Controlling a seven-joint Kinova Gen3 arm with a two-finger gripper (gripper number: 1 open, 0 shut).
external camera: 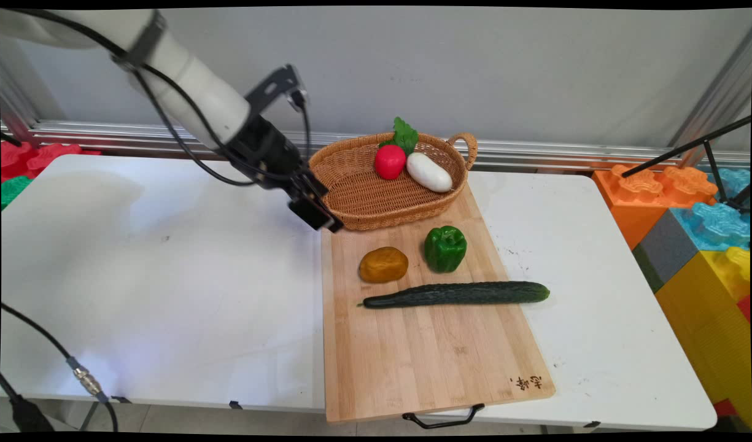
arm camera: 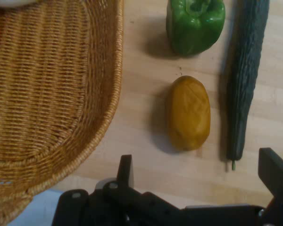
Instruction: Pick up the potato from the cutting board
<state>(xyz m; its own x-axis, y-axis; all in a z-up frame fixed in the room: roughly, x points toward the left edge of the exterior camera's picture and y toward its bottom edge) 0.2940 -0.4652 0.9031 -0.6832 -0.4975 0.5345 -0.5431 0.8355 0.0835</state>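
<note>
Hovering empty with its jaws spread, our pincer (arm camera: pixel 195 172) has the yellow-brown potato (arm camera: pixel 188 113) just ahead between its fingers' line, long axis pointing away, basket (arm camera: pixel 85 117) to one side.

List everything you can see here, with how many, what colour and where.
basket: one, tan wicker, far end of the cutting board
radish: one, red with green leaves, in the basket
white vegetable: one, in the basket beside the radish
cutting board: one, light wood, on the table
table: one, white
potato: one, yellow-brown, on the board
green pepper: one, right of the potato
cucumber: one, dark green, nearer than both
foam blocks: several, coloured, right of the table
gripper: one, black, open, at the basket's left rim
</note>
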